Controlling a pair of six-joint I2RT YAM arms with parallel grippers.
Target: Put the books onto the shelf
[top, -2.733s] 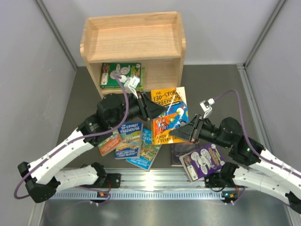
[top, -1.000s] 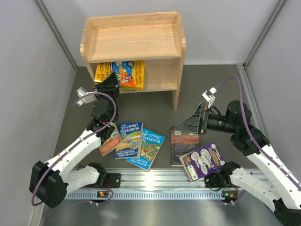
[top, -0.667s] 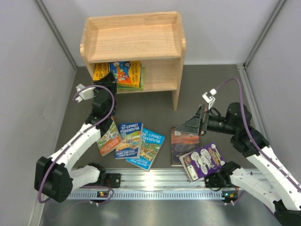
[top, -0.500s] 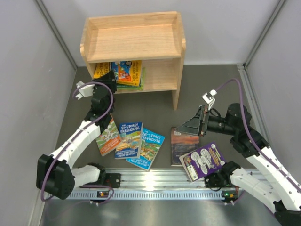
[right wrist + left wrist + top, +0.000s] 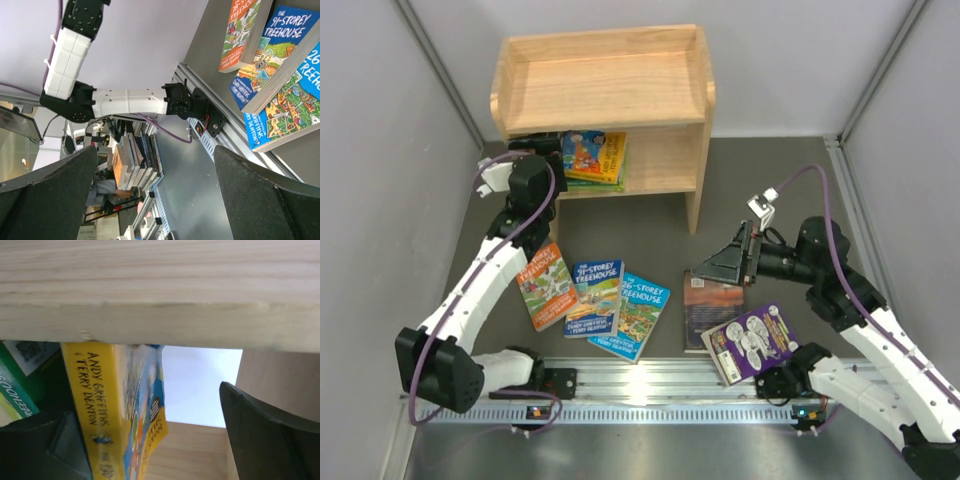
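The left gripper reaches into the lower tier of the wooden shelf, its fingers spread wide. In the wrist view a yellow Andy Griffiths and Terry Denton paperback sits in the gap between them. Its spine is close against the left-hand finger and well clear of the other; whether it touches the finger I cannot tell. A green book lies just outside that same finger, and the shelf board runs directly above the fingertips. From overhead, these books lie flat in the tier, just ahead of the gripper. The right gripper hangs above the table with its fingers wide apart and nothing between them. A dark brown book lies directly beneath it, with a purple book overlapping that one's near corner. Off to its fingertip side lie the 91-Storey Treehouse, a 26-Storey Treehouse and an orange-edged book.
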